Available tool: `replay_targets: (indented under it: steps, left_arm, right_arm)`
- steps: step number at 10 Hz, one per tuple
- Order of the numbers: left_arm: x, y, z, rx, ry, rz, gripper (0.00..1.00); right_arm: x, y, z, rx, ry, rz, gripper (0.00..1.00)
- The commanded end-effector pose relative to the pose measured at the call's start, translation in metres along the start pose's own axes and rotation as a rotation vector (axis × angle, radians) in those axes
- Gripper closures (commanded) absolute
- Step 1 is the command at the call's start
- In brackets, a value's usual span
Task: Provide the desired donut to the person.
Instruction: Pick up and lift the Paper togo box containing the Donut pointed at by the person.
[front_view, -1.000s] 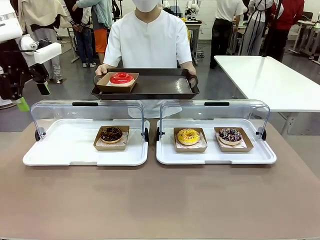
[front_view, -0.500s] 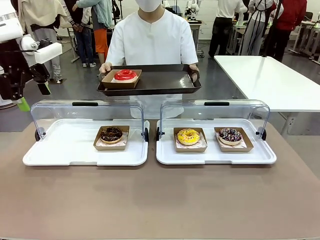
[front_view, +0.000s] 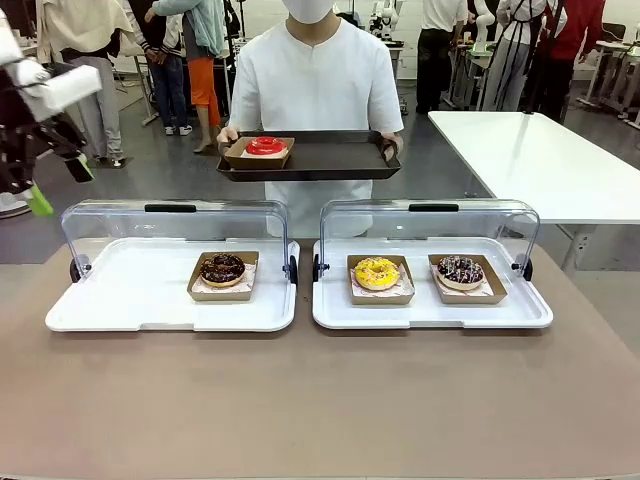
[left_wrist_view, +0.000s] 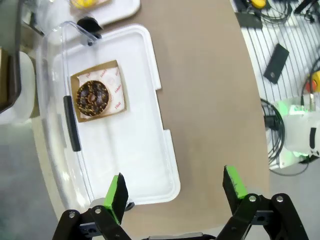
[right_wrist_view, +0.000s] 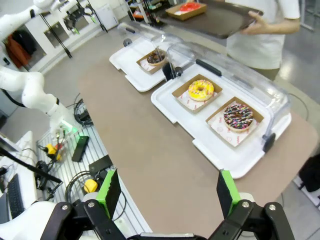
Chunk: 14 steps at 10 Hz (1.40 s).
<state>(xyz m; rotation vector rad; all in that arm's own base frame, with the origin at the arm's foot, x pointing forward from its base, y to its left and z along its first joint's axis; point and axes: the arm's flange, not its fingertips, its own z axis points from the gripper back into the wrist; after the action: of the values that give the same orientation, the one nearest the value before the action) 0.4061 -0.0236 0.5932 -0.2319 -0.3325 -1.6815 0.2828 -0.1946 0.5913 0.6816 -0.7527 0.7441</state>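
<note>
The person (front_view: 315, 75), in a white shirt, stands at the far side holding a dark tray (front_view: 330, 160). On it sits a red donut (front_view: 265, 147) in a brown paper box. A chocolate donut (front_view: 222, 268) lies in the left white tray (front_view: 120, 300). The right white tray (front_view: 430, 312) holds a yellow donut (front_view: 377, 272) and a dark sprinkled donut (front_view: 460, 269). My left gripper (front_view: 60, 185) hangs open, high at the far left, above the left tray's end (left_wrist_view: 150, 125). My right gripper (right_wrist_view: 167, 190) is open too, raised over the table's near right side.
Both trays have clear lids (front_view: 175, 235) tipped up at the back, with black handles (front_view: 433, 208). A white table (front_view: 540, 160) stands at the back right. Other people move about in the background. Brown tabletop (front_view: 320, 400) lies bare in front of the trays.
The person has lifted the dark tray with the red donut and drawn it back towards their chest. My left gripper has shifted a little left and up.
</note>
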Motion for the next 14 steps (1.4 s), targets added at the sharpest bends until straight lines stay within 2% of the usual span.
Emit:
replay_targets:
  steps: [1,3,7,11,14]
  left_arm:
    - [-0.049,-0.024,0.002,0.009,-0.240,-0.017,0.01]
    - [-0.088,-0.038,0.008,0.037,-0.408,-0.035,0.01]
    - [-0.162,-0.044,0.007,0.086,-0.623,0.113,0.01]
    - [-0.220,-0.052,-0.010,0.101,-0.704,0.287,0.01]
    - [-0.243,-0.053,-0.016,0.097,-0.748,0.327,0.01]
  right_arm:
    - [0.001,0.000,0.000,0.010,-0.016,0.013,0.00]
    - [0.001,0.000,0.000,0.010,-0.016,0.013,0.00]
    - [0.001,0.000,0.000,0.010,-0.016,0.013,0.00]
    - [0.001,0.000,0.000,0.010,-0.016,0.013,0.00]
    - [0.001,0.000,0.000,0.010,-0.016,0.013,0.00]
